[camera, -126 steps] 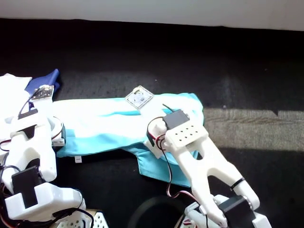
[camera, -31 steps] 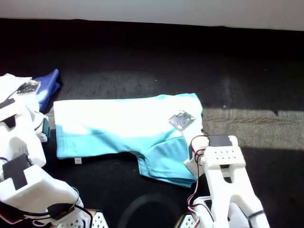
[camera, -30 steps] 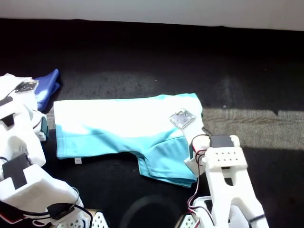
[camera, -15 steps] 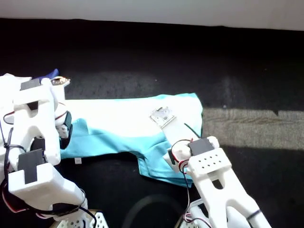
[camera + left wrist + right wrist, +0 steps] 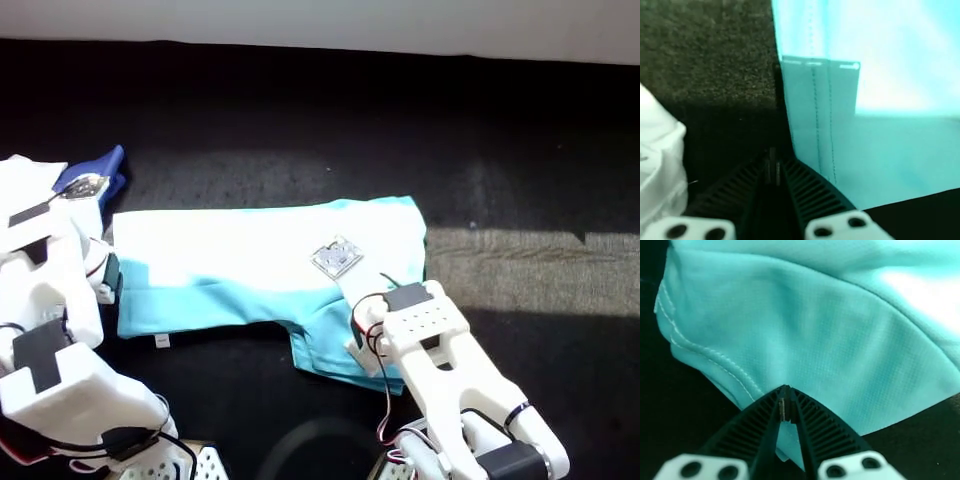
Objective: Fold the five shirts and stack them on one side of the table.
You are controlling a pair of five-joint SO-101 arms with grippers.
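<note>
A turquoise shirt [image 5: 260, 265] lies flat on the black table, partly folded, with one sleeve sticking out toward the front edge. My left gripper [image 5: 108, 280] sits at the shirt's left edge. In the left wrist view it [image 5: 773, 167] is shut over bare table, just beside the shirt's hem [image 5: 817, 110]. My right gripper [image 5: 358, 338] hovers low over the front sleeve. In the right wrist view it [image 5: 785, 407] is shut, its tips just above the sleeve cloth [image 5: 830, 355] near the stitched hem. Neither gripper holds any cloth that I can see.
A blue shirt [image 5: 98, 170] and a white shirt [image 5: 22, 180] lie bunched at the far left behind the left arm. A sunlit strip [image 5: 530, 270] crosses the dark table [image 5: 300, 110] to the right. A white wall edge runs along the back.
The left arm has drawn back to the left, off the shirt's corner. The right arm has slid a little toward the front, over the sleeve. The shirt has hardly shifted.
</note>
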